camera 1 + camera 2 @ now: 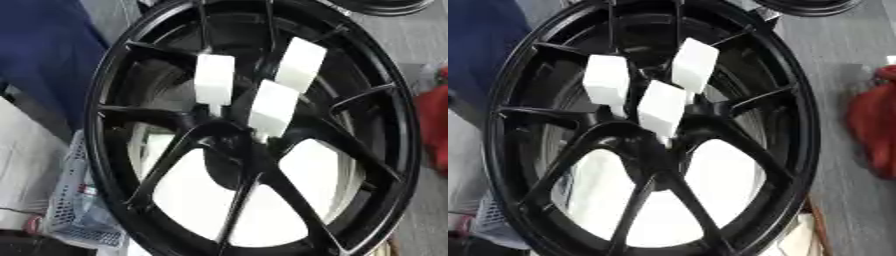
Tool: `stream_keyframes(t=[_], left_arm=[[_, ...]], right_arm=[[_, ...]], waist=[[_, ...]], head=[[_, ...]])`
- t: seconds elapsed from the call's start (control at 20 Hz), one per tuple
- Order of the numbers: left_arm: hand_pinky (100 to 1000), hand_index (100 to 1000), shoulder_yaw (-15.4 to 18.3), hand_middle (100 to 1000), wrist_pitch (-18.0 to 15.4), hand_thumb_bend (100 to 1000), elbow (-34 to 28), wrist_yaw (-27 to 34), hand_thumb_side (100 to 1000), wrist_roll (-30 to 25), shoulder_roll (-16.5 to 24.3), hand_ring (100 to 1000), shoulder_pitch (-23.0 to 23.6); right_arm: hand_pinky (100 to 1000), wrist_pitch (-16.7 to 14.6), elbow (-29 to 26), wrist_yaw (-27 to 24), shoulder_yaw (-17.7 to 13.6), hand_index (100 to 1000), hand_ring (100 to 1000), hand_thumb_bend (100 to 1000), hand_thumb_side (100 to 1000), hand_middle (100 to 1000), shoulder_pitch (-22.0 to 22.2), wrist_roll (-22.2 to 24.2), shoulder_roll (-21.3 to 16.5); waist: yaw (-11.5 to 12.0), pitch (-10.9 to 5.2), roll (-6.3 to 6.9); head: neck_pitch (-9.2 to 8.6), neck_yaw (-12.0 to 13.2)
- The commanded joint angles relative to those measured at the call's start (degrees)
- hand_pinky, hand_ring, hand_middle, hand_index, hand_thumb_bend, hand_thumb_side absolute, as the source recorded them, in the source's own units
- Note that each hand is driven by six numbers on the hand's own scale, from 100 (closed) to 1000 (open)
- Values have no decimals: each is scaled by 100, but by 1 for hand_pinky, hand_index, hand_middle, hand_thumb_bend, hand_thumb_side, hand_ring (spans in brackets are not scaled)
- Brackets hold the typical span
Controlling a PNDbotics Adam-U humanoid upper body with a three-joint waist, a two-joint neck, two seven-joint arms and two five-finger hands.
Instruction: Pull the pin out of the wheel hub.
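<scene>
A large black spoked wheel hub [184,125] fills both views, lying tilted. Three white block-shaped pins stand in its centre: one on the left [214,78], one at the upper right [299,64] and one in the middle front [274,107]. Each narrows to a thin stem where it enters the hub. The white surface beneath shows through the lower gaps between the spokes. Neither of my hands shows in either view.
A blue cloth [44,55] lies at the upper left. A grey perforated basket [74,210] sits at the lower left beside the rim. A red thing [872,130] lies on the grey floor to the right. Part of another dark rim [385,5] shows at the top.
</scene>
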Motion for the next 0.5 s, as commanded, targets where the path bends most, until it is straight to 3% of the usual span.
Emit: stream_keyframes(t=[0.05,0.1,0.15,0.25,0.5], left_arm=[[832,874,67,745,19,235,-117,-12,899,11,69,691,-17],[832,874,68,745,21,236,-117,-11,899,12,68,690,-17],[832,874,68,745,22,237,-117,-10,898,12,68,690,-19],[832,874,68,745,24,237,-117,-9,898,14,70,690,-20],[832,874,67,744,36,238,-117,-3,897,20,66,688,-19]], right_arm=[[824,253,440,163,-148,776,835,100,100,783,44,-153,-160],[842,353,581,132,-179,817,878,100,100,828,58,-210,-137],[872,438,699,71,-199,869,945,100,169,894,65,-296,-119],[890,578,937,-76,-207,908,984,100,411,943,91,-487,-103],[864,519,1011,-478,-157,884,930,100,390,893,112,-899,-74]], waist=[[-10,-180,2],[-11,-182,-2],[-10,-184,-4],[-6,-189,-10],[-3,-206,-20]], head=[[-59,25],[-63,29],[-67,29],[-72,29],[-72,25]])
